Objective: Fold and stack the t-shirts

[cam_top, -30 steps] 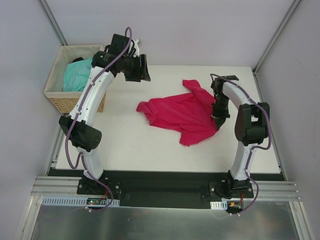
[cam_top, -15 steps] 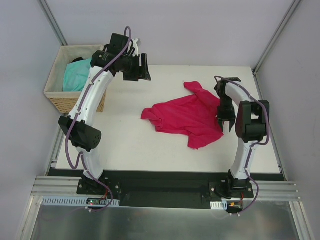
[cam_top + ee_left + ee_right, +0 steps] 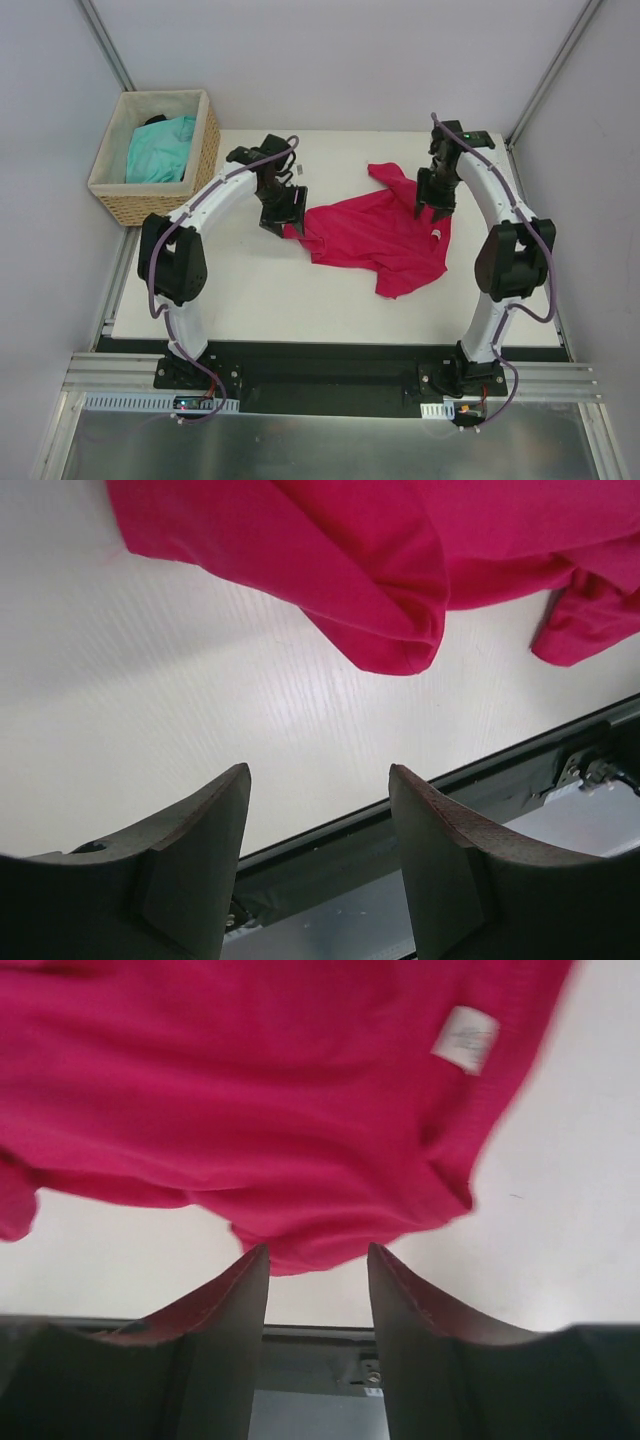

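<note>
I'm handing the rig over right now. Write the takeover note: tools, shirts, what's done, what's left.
Left tool: open, empty, low by the pink shirt's left end.
Right tool: open, empty, over the shirt's right side, near its white label.
Pink shirt: rumpled on the table, not folded.
Turquoise shirt: bunched in the basket.
Done: nothing folded or stacked.
Left: flatten and fold pink, fetch and fold turquoise, stack both.

Nothing can be read anywhere in these views. The one label is a small white neck label [image 3: 465,1038] on the crimson-pink t-shirt [image 3: 250,1080], in the upper right of the right wrist view. Its faint grey print is too blurred to make out.
</note>
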Motion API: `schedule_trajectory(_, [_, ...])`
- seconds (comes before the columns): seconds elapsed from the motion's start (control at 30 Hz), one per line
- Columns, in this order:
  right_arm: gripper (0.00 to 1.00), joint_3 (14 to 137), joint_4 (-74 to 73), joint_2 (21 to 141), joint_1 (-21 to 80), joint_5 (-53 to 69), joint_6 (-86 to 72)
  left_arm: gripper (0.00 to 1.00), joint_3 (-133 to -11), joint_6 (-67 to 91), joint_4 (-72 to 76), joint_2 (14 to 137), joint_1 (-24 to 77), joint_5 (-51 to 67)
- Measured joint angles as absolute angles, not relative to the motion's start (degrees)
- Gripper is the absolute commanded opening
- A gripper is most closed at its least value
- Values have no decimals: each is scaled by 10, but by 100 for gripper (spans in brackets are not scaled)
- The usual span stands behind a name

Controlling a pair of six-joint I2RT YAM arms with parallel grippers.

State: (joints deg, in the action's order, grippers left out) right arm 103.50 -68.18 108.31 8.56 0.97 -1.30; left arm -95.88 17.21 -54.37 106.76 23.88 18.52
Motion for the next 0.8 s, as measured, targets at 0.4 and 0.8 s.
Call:
schedule_trajectory(0.4, [1, 968, -619, 1233, 143, 136, 9, 57, -945, 178, -494, 1068, 266, 159])
schedule_trajectory(0.8, [1, 890, -648, 1223, 149, 62, 18, 57, -950, 199, -484, 1064, 266, 123])
